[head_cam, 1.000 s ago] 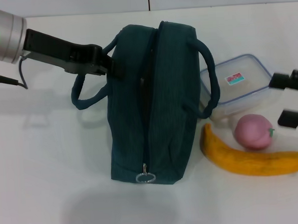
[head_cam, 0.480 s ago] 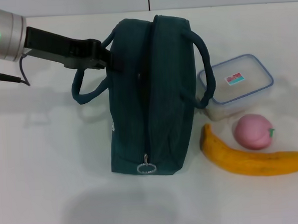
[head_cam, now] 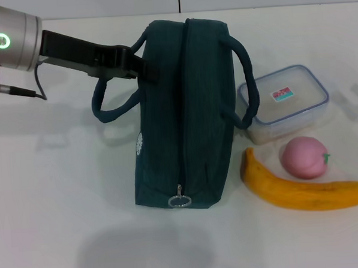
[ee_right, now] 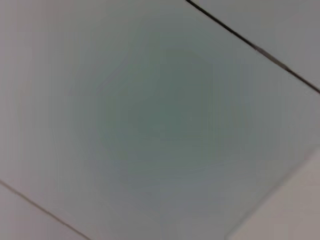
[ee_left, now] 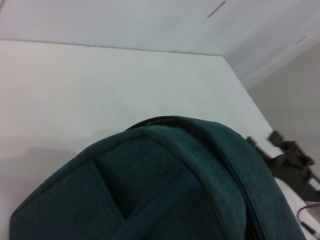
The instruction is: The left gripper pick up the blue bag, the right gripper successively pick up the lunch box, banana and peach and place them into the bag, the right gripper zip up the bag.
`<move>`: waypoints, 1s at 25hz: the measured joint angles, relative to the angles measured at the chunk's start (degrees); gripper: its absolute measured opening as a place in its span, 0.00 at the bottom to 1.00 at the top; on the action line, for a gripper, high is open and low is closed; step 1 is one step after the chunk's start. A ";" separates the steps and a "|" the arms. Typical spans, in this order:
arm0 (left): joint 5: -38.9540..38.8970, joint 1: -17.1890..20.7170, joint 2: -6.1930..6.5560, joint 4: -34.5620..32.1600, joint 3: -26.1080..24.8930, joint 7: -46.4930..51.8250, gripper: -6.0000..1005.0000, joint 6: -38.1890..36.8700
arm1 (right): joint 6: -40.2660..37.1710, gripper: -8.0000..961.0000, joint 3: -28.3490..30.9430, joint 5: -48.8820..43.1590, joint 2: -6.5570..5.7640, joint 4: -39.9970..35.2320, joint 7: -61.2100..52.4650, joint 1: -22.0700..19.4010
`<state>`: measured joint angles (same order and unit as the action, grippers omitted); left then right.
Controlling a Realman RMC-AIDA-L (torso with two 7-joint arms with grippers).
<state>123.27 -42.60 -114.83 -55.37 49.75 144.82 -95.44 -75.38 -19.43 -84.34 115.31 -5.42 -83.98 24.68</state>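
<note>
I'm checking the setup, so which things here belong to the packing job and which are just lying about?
Job: dark teal fabric bag, clear blue-rimmed plastic lunch box, long yellow banana, round pink peach, left pincer.
Lying about: nothing, only the white table.

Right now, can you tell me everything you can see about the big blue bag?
The blue bag is dark teal fabric and stands upright on the white table. An open zipper runs along its top to a silver ring pull. It has two looped handles and a small white logo on one side. The left tool is at the upper end by one handle. The other handle hangs against the lunch box.
</note>
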 joint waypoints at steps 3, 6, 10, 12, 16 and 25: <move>-0.09 -0.01 -0.22 0.00 0.00 -1.04 0.05 0.00 | 3.34 0.82 0.48 0.00 0.17 3.43 -0.73 1.27; -0.20 0.21 -0.39 0.00 0.00 -2.04 0.05 0.00 | 5.78 0.81 0.49 -0.13 0.34 5.07 -2.04 2.26; -0.23 0.49 -0.48 0.00 0.00 -3.03 0.05 -0.01 | 8.39 0.81 0.08 -0.85 0.69 8.45 -3.82 4.34; -0.25 0.75 -0.48 0.00 0.00 -3.30 0.05 -0.01 | 7.85 0.81 0.05 -0.86 0.70 9.19 -3.84 4.82; -0.27 1.33 -0.48 0.00 0.00 -3.40 0.05 -0.05 | 6.97 0.81 -0.45 -0.88 0.72 9.80 -3.92 5.51; -2.19 2.57 -0.50 0.00 0.00 -3.76 0.05 -0.27 | 6.64 0.80 -1.93 -0.92 0.65 9.18 -5.81 6.21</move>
<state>121.09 -40.03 -115.33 -55.37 49.74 141.06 -95.71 -68.74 -21.37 -85.26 115.96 3.76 -89.79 30.90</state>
